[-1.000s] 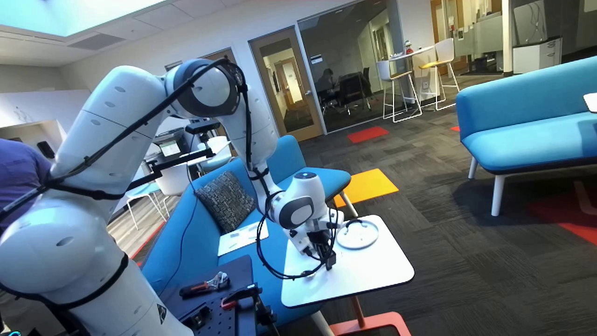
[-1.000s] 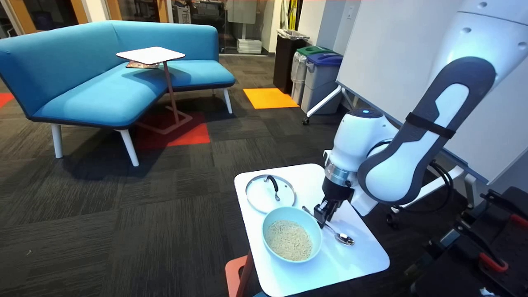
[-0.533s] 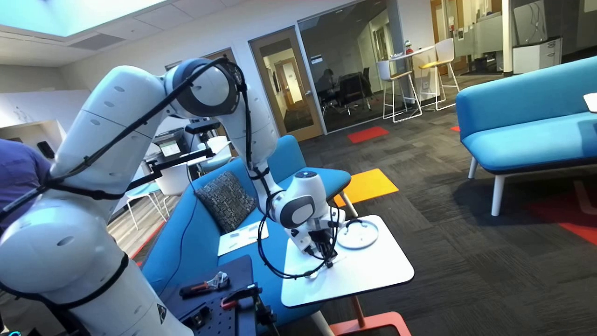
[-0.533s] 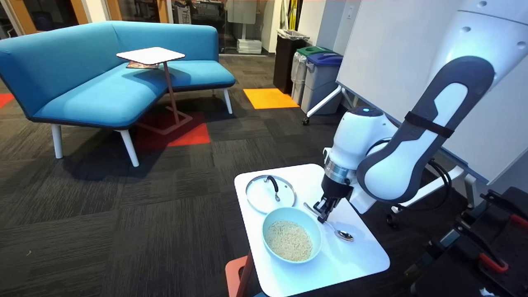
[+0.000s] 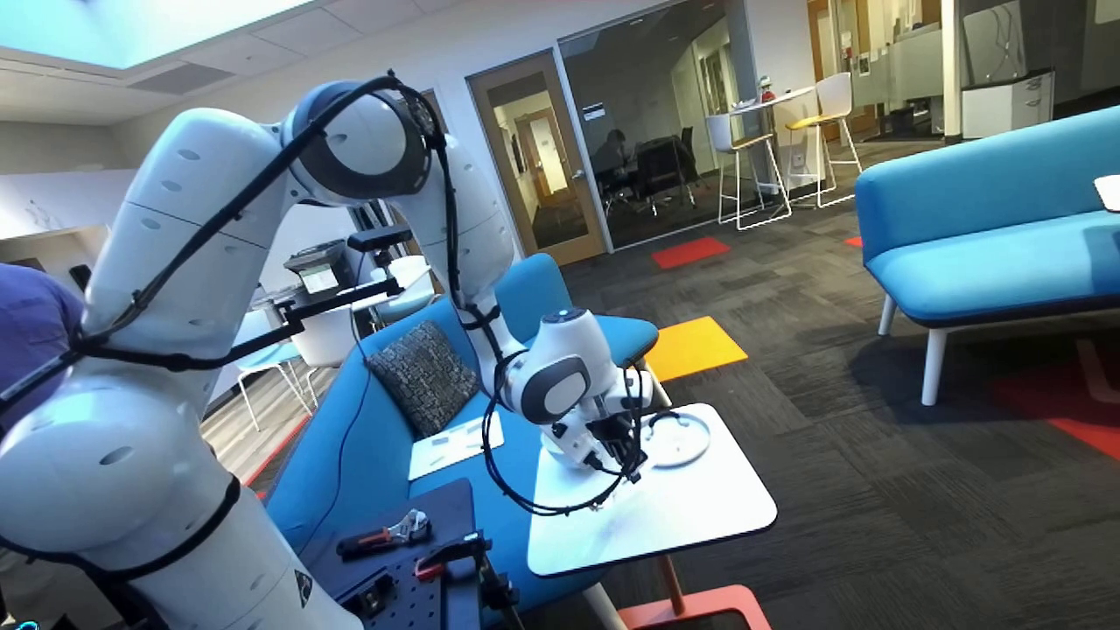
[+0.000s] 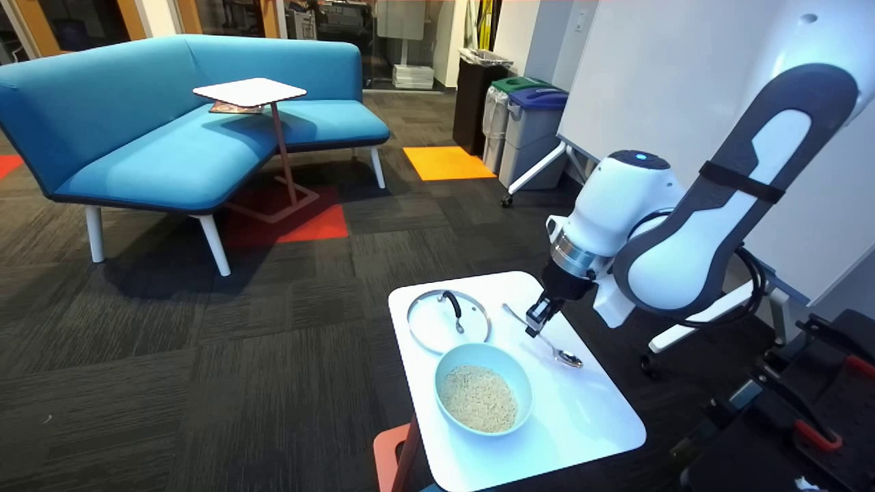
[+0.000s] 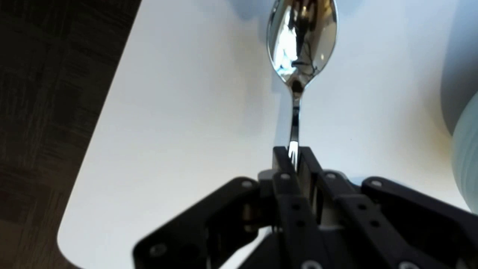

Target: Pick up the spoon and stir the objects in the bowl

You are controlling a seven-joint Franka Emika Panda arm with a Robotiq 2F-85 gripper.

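As seen in wrist view, shows spoon [image 7: 300, 56] clamped mid-handle in gripper [image 7: 293, 157], w/ jaws tog. on it & scoop end pointing away, over white table [image 6: 581, 424]; can't tell ht. above it. Next out, in an exterior view, see pale-blue bowl [image 6: 493, 360], upright, near but apart from spoon, part-filled w/ pale rice-like grain [image 6: 478, 400]. Past that, find, in both exterior views, glass lid [image 6: 431, 328] w/ black handle, lying flat; can't tell if touching bowl. Farther off on dark carpet [image 6: 307, 383], see blue sofa [image 6: 171, 157], bins [image 6: 536, 137] & whiteboard [image 6: 656, 82].
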